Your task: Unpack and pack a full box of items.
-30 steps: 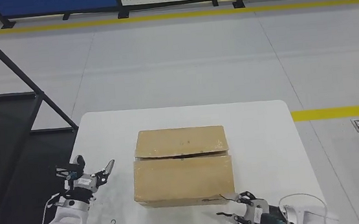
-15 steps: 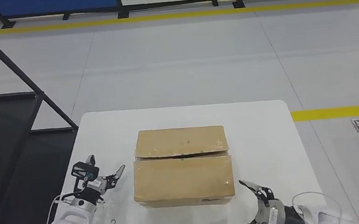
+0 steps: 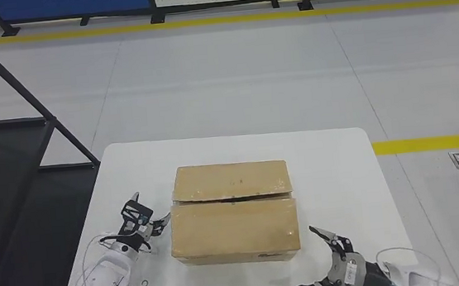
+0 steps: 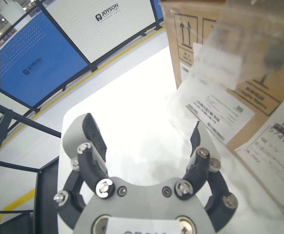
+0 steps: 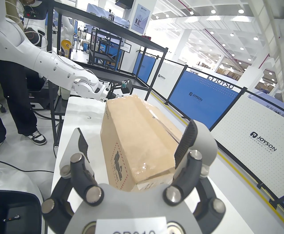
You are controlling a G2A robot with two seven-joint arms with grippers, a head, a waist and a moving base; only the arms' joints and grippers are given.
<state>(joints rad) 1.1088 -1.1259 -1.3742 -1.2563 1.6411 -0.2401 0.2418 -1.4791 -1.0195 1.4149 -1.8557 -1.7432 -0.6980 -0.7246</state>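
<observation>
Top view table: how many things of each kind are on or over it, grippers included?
cardboard box: 1
grippers: 2, the left gripper and the right gripper, both open
small dark ring: 1
Total: 4

The box (image 3: 232,217) stands mid-table; table (image 3: 331,166) surface lies open at both its ends.

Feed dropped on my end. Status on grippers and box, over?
Left gripper open beside one end of closed brown cardboard box. Right gripper open, short of other end. Small dark ring on white table by left gripper, clear of box.
</observation>
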